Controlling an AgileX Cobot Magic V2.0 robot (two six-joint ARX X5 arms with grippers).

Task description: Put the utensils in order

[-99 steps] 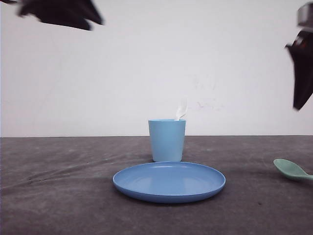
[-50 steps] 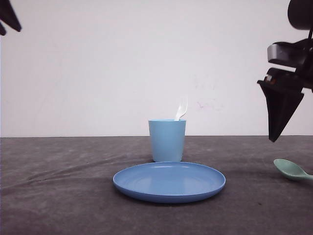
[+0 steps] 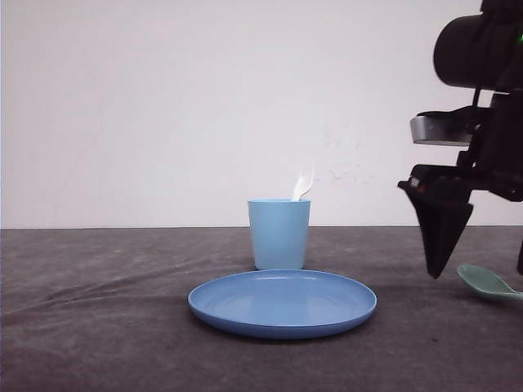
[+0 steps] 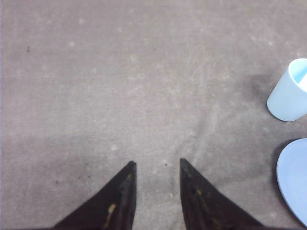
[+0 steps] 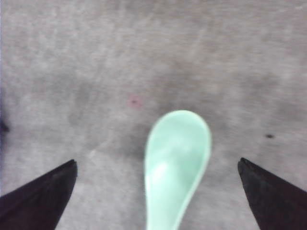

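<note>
A white fork (image 3: 303, 181) stands in the light blue cup (image 3: 279, 235), tines up above the rim. The mint-green spoon (image 3: 486, 282) lies on the grey table at the far right. My right gripper (image 3: 479, 274) hangs low over it, open wide. In the right wrist view the spoon's bowl (image 5: 177, 158) lies between the two fingertips, well apart from both, with my right gripper (image 5: 157, 162) straddling it. My left gripper (image 4: 157, 163) is open over bare table with nothing between its fingers.
A round blue plate (image 3: 283, 304) lies in front of the cup near the table's middle. In the left wrist view the cup (image 4: 288, 93) and the plate's rim (image 4: 295, 179) sit off to one side of the left gripper.
My right arm has come down and leftward from the upper right to just above the spoon. The left arm has moved out of the front view at the upper left.
</note>
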